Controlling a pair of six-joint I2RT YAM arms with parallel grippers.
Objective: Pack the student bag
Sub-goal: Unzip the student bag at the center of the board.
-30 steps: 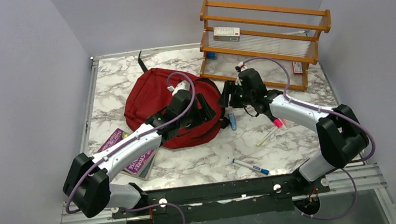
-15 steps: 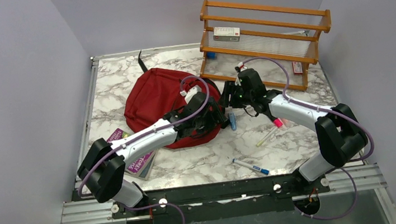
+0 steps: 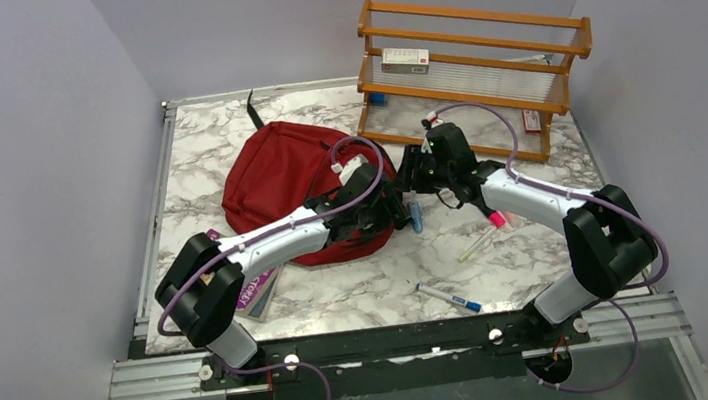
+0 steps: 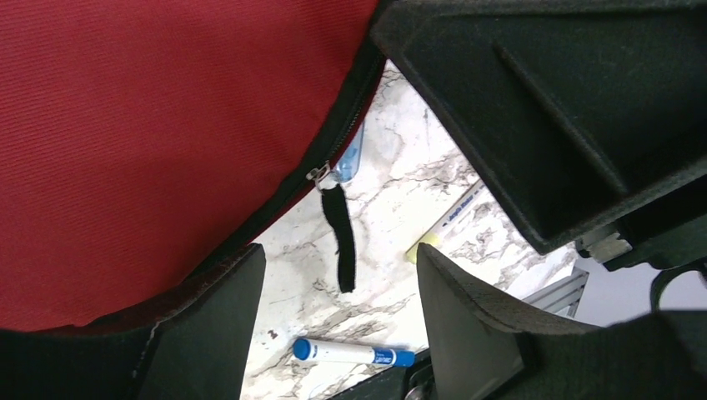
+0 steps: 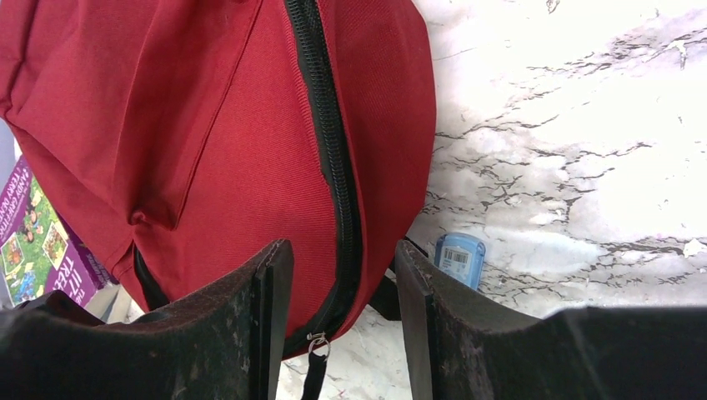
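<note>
Left fingers (image 4: 335,258): spread apart and pinching nothing. They hang over the near right edge of the bag, and the zip's black fabric pull tab (image 4: 338,237) lies in the gap, touching neither finger.
Right fingers (image 5: 342,250): also spread, with nothing held. The black zip line (image 5: 332,158) runs down into the gap between them and ends at a small metal ring (image 5: 315,340).
Fingers together: in the overhead view the left fingers (image 3: 389,206) and right fingers (image 3: 410,175) sit just beside each other at the bag's right edge.
Student bag: a large dark-red fabric backpack (image 3: 277,174), lying flat on the worktop left of centre. The stretch of zip in view looks shut.
Beside the bag: a small pale-blue capped tube with a barcode label (image 5: 459,258), lying right at the bag's right edge. Whether it touches the bag cannot be told.
Pens: a white marker with a blue cap (image 4: 350,353) lies nearer. A yellow-tipped pen (image 4: 446,221) lies to the right of the tube. A pink-capped highlighter (image 3: 496,217) lies by the right arm.
Book: a purple picture book (image 3: 252,292) at the bag's near left, partly under the left arm.
Rack: a wooden slatted rack (image 3: 471,71) at the far right, with a white box (image 3: 406,60) on its upper shelf.
Worktop: white with grey marble veining (image 3: 360,290).
</note>
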